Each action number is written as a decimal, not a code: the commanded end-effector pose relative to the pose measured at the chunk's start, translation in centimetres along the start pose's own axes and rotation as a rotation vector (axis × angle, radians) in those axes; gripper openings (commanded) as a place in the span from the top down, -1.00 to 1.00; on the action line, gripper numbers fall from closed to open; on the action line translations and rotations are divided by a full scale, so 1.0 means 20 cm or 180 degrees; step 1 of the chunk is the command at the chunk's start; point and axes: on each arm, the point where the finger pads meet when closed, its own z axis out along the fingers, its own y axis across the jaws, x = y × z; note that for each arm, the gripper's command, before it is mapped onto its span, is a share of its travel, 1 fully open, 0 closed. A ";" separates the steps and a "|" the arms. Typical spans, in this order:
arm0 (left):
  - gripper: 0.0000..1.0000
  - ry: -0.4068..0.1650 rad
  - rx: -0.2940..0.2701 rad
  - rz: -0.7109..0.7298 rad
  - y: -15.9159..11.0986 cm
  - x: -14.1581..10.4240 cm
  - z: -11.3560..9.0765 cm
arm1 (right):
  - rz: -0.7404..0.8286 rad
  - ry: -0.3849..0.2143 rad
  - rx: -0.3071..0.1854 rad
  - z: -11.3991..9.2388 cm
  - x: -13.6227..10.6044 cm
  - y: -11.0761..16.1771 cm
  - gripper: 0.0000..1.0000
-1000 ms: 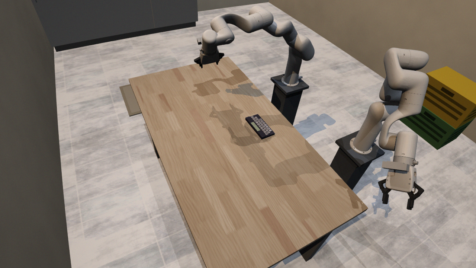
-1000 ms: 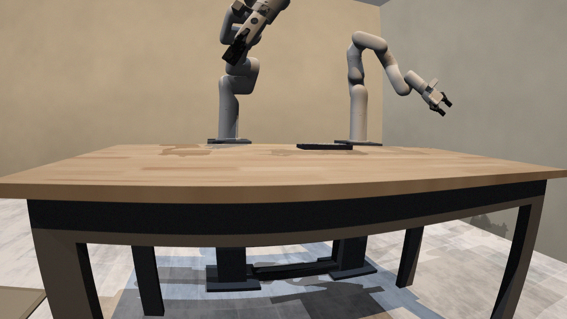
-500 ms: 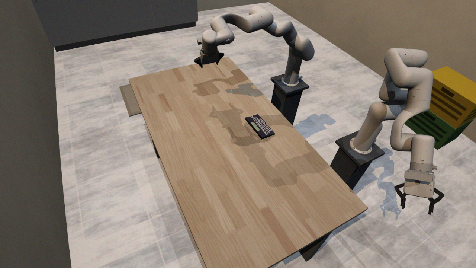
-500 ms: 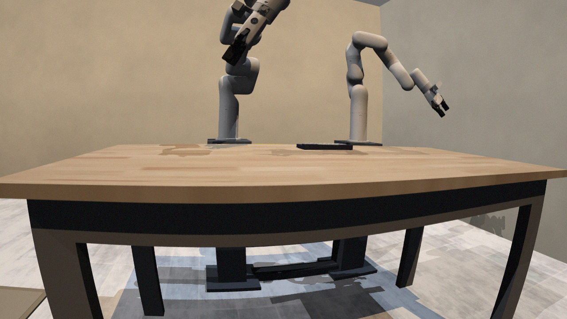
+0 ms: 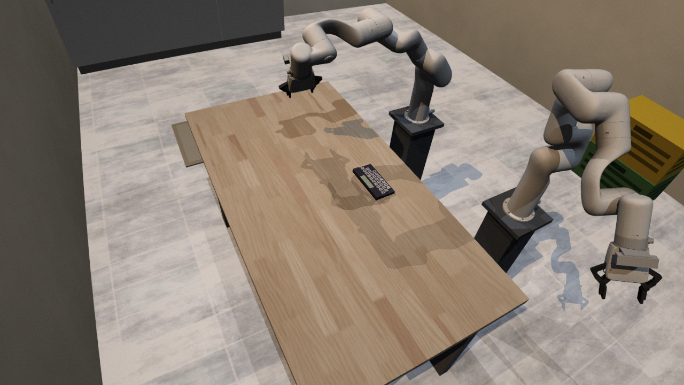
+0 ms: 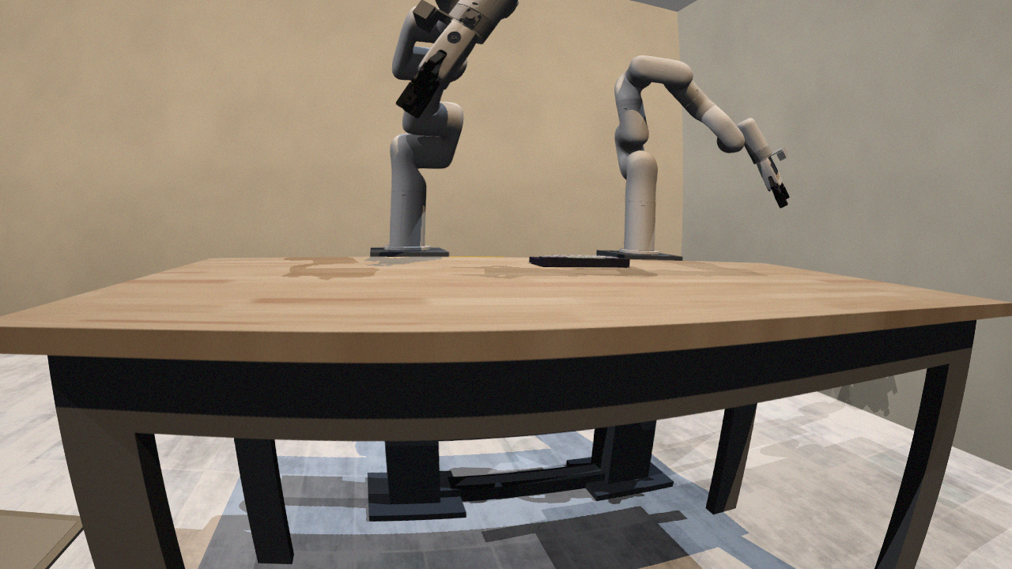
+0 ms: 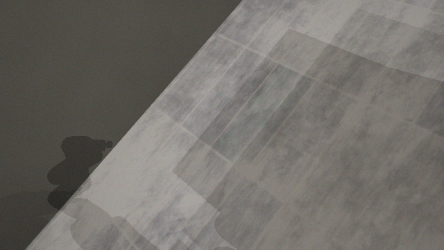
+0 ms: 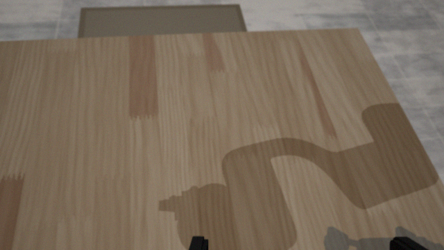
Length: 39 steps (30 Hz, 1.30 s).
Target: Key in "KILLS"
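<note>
A beige wall (image 5: 550, 28) (image 6: 212, 141) stands behind the long worktop of pale brown wood planks (image 5: 287, 215) (image 6: 495, 346) (image 8: 87, 104). The small black rectangular keyboard with light keys (image 5: 373, 182) (image 6: 579, 261) lies flat on it, at one o'clock from its middle, as the top view shows. In that same view, the black two-fingered left tool (image 5: 622, 299) (image 6: 781, 201) hangs at four o'clock, outside the worktop. The black two-fingered right tool (image 5: 301, 93) (image 6: 413, 106) (image 8: 300, 243) is at eleven o'clock. Both tools are fully open, hold nothing and are well apart from the keyboard.

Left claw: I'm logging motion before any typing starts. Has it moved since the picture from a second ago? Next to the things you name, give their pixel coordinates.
Yes. In the top view, the left claw (image 5: 621, 298) (image 6: 781, 201) has moved farther outward from the table's (image 5: 287, 229) (image 6: 495, 304) (image 8: 104, 156) nearest corner.
</note>
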 end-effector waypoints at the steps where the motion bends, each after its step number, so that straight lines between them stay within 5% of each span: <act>1: -1.00 -0.0315 0.0015 -0.0400 -0.12 -0.09 -0.02 | 0.0009 -0.0005 0.0017 -0.01 0.01 0.00 -1.00; 20: -1.00 -0.1080 -0.0101 -0.1599 -0.35 -0.42 -0.19 | 0.0009 -0.0005 0.0017 -0.01 0.01 0.00 -1.00; 39: -1.00 -0.1684 -0.0268 -0.2605 -0.42 -0.67 -0.43 | 0.0009 -0.0005 0.0017 -0.01 0.01 0.00 -1.00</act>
